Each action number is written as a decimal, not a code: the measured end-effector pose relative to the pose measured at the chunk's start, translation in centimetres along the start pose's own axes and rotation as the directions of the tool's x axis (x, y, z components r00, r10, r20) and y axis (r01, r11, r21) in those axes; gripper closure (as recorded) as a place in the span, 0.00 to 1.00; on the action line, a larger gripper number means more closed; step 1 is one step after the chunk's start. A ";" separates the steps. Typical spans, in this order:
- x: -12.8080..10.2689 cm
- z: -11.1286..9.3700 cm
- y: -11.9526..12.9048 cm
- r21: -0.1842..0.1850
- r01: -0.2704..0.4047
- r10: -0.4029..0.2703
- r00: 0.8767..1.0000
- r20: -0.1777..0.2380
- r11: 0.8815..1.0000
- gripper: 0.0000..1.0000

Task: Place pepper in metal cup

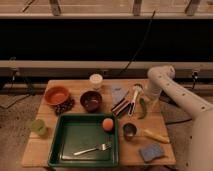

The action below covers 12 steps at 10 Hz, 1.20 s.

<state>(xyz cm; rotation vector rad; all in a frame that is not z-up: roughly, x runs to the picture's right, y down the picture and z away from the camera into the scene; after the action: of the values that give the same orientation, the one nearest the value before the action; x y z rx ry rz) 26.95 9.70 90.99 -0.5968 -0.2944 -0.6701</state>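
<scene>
The pepper (141,108), a slim green pod, lies on the wooden table (37,150) right of centre. The metal cup (129,131), small and silver with a dark inside, stands upright in front of it, just right of the green tray. My gripper (149,102) hangs from the white arm at the table's right side, directly above and to the right of the pepper, close to it. Nothing shows in its hold. The cup is about a hand's width nearer the front than the gripper.
A green tray (60,150) holds an orange ball (107,124) and a fork (92,148). An orange bowl (56,95), dark bowl (91,100), white cup (95,80), green plastic cup (38,127), utensils (131,100), yellow item (156,135) and blue sponge (151,152) are around.
</scene>
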 end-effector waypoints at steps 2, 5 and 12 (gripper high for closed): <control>-0.4 0.4 -0.4 -0.008 0.026 -0.026 1.000 0.003 1.000 0.35; -0.9 1.5 -0.8 -0.037 0.062 -0.062 0.998 0.001 0.997 0.35; -0.3 2.6 -0.3 -0.108 0.091 -0.096 0.995 -0.034 0.990 0.88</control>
<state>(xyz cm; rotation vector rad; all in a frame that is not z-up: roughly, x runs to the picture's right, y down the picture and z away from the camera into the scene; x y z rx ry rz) 26.35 11.26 93.08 -0.6737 -0.2522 -0.7907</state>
